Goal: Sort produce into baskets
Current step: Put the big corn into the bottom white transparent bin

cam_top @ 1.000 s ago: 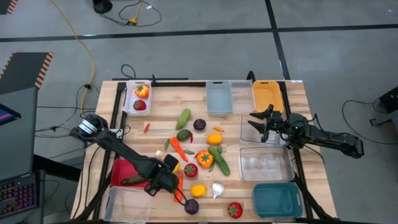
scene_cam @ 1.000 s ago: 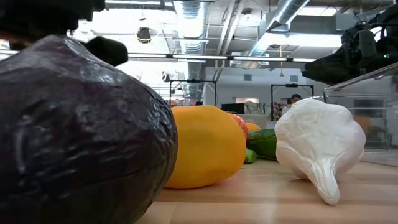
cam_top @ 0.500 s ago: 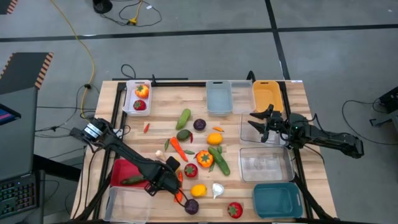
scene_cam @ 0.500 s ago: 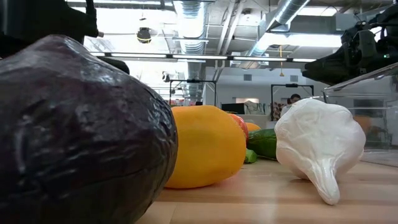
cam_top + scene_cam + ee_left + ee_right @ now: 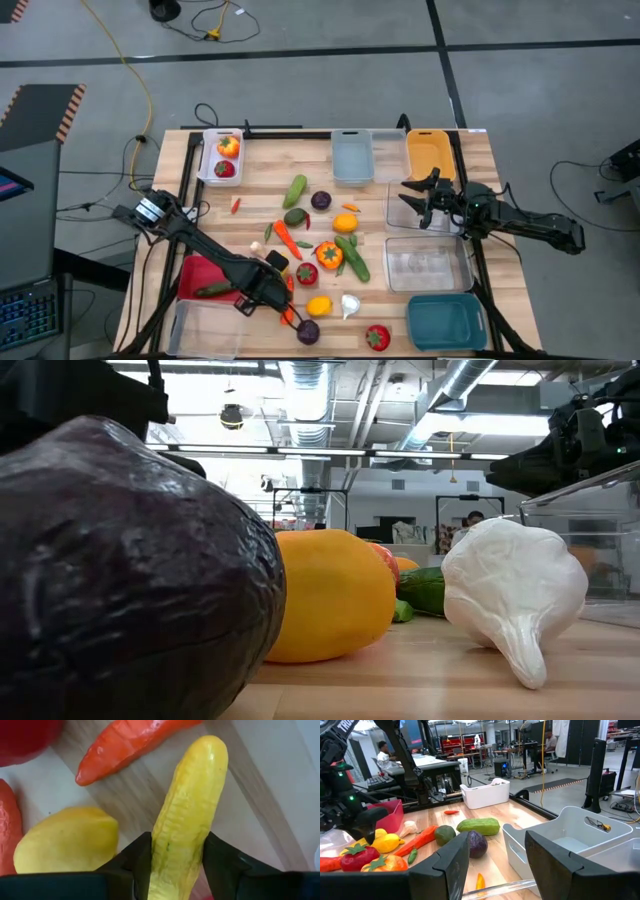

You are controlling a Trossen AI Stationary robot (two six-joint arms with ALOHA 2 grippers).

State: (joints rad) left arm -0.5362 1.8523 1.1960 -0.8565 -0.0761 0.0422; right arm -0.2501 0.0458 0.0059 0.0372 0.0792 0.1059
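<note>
My left gripper is near the table's near edge, left of centre, shut on a yellow corn cob. Beyond it lie an orange carrot and a yellow lemon. My right gripper is open and empty over a clear basket at the right; its fingers show in the right wrist view. Loose produce lies mid-table: a cucumber, a purple round, a garlic and a tomato. My left gripper pinches the corn cob between its two fingers, one on each long side of its near end. The cob lies crosswise to the fingers and sticks out from between them. Whether it is clear of the table I cannot tell.
Baskets ring the table: white with two red fruits, grey and orange-yellow at the far edge, clear and teal at the right, red and clear at the near left.
My left arm has shifted a little at its base end while its gripper has come down a little and closed on the corn cob. My right arm has kept still.
</note>
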